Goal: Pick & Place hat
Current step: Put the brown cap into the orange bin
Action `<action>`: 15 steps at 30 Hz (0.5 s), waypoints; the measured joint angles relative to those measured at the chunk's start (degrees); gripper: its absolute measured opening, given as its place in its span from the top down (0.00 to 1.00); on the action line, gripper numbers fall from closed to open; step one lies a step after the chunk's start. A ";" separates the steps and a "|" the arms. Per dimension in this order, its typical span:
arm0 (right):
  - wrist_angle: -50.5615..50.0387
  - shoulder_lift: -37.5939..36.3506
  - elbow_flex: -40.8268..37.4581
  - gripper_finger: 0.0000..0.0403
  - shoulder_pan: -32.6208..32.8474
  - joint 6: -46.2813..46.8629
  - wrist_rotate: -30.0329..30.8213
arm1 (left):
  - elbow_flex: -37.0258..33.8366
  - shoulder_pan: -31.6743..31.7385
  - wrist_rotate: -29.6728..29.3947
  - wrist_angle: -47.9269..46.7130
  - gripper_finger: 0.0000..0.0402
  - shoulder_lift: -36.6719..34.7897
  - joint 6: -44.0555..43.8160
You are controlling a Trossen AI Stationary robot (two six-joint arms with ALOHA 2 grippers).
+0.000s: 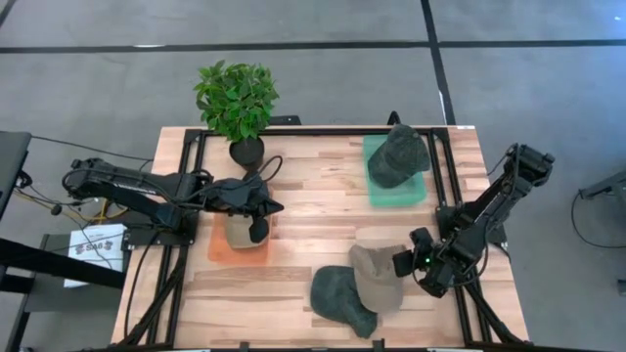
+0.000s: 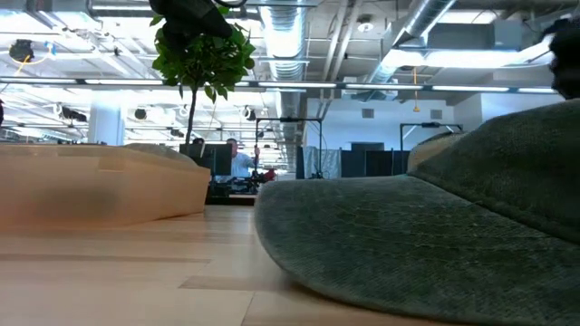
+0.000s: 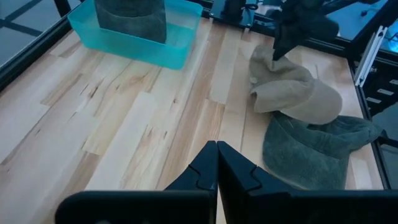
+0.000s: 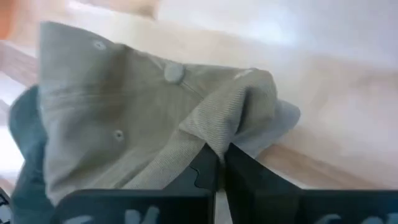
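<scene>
Between the shut fingers of the right end effector (image 4: 217, 163) sits a pinched fold of the tan hat (image 4: 143, 118); that hat rests on the worktop (image 1: 313, 210), overlapping a dark green hat (image 1: 342, 298); the teal tray (image 1: 377, 191) lies well beyond; the left end effector (image 3: 216, 163), closed and empty, hovers farther off.

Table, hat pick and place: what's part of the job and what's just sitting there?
Job:
- tan hat, pinched by right end effector
- dark green hat under it
- green hat in teal tray
- beige hat on orange tray, below shut left end effector

Lying about:
- potted plant
- paper sheet off table's left edge
</scene>
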 joint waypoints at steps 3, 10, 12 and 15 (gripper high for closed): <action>-6.16 0.00 4.79 0.99 -0.74 -4.81 2.64 | 0.00 0.00 0.00 0.01 1.00 0.00 -0.31; -19.59 0.00 18.20 0.99 -3.88 -16.09 10.52 | 0.00 0.00 -0.04 0.26 1.00 0.00 -3.22; -20.67 0.00 21.54 0.99 -5.15 -20.51 12.73 | 0.00 0.00 0.02 0.26 1.00 0.00 -3.74; -21.36 0.00 25.54 0.98 -7.30 -27.49 15.54 | 0.00 0.00 0.90 0.26 0.96 0.00 -4.13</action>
